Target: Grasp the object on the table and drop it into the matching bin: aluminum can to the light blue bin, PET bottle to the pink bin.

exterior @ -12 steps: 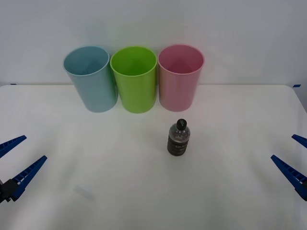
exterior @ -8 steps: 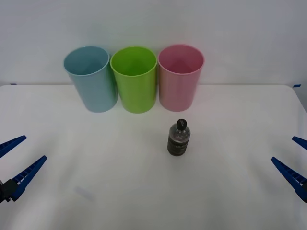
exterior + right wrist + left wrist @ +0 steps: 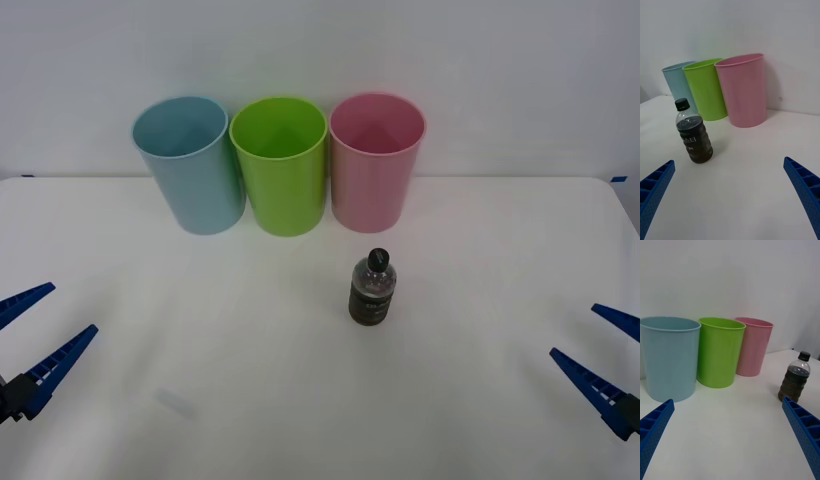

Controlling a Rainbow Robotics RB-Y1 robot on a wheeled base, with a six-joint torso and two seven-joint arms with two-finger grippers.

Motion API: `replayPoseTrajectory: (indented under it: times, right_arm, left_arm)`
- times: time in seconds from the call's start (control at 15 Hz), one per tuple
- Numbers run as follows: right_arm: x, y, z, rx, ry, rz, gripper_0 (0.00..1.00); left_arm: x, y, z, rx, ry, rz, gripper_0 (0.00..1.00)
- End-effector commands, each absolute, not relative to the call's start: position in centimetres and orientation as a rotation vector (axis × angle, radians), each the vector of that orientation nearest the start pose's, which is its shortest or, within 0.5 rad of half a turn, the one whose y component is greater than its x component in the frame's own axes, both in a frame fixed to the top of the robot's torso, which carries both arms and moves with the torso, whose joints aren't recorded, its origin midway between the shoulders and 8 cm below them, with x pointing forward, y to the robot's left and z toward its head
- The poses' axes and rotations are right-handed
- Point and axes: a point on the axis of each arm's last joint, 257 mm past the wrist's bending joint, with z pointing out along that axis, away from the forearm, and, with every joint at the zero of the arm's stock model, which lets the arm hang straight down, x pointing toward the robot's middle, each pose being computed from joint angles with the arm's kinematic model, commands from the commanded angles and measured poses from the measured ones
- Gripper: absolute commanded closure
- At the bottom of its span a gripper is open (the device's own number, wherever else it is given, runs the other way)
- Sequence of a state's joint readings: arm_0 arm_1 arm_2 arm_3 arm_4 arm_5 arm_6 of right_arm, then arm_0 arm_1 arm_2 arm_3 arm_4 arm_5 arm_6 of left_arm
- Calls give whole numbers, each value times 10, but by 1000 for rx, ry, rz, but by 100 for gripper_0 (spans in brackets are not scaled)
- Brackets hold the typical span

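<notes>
A small clear PET bottle [image 3: 372,289] with a black cap and dark label stands upright on the white table [image 3: 300,400], just in front of the pink bin [image 3: 375,162]. The light blue bin [image 3: 190,165] stands at the back left. My right gripper [image 3: 597,352] hovers open at the table's right edge, well to the right of the bottle. At the left edge my left gripper [image 3: 35,335] is open too. The right wrist view shows the bottle [image 3: 693,131] ahead between the spread fingers, with the pink bin [image 3: 743,90] beyond it to the right. The bottle [image 3: 795,377] stands off to one side in the left wrist view.
A green bin [image 3: 281,165] stands between the light blue and pink bins, all three touching in a row at the back of the table against a white wall. Bare tabletop surrounds the bottle on every side.
My right gripper has shifted a little inward, toward the bottle, and nearer the table's front. The left gripper, bottle and bins have not moved.
</notes>
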State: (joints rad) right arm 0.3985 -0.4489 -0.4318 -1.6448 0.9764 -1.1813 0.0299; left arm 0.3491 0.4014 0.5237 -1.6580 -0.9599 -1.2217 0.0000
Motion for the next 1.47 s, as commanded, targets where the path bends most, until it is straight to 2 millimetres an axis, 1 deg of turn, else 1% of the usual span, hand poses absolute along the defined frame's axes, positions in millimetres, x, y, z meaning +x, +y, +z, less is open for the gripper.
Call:
replayPoseTrajectory:
  times: [0.07, 0.2, 0.33, 0.6, 0.67, 0.8, 1.0, 1.2, 1.47]
  right_arm:
    - [335, -298, -225, -511, 1554, 641, 0]
    - [341, -287, -236, -516, 1557, 669, 0]
    - [347, -277, -242, -527, 1554, 682, 0]
    - [360, -256, -250, -560, 1542, 653, 0]
    - [365, -252, -252, -587, 1529, 614, 0]
    - [375, -240, -258, -617, 1520, 570, 0]
    - [385, -218, -267, -617, 1533, 575, 0]
    - [396, -197, -273, -614, 1543, 578, 0]
    - [409, -175, -276, -605, 1548, 568, 0]
  left_arm:
    - [342, 330, -169, 465, 1441, -567, 0]
    - [342, 330, -169, 465, 1441, -567, 0]
    - [342, 330, -169, 465, 1441, -567, 0]
    - [342, 330, -169, 465, 1441, -567, 0]
    - [342, 330, -169, 465, 1441, -567, 0]
    - [342, 330, -169, 465, 1441, -567, 0]
    - [342, 330, -169, 465, 1441, -567, 0]
    - [342, 330, -169, 465, 1441, -567, 0]
    - [342, 330, -169, 465, 1441, -567, 0]
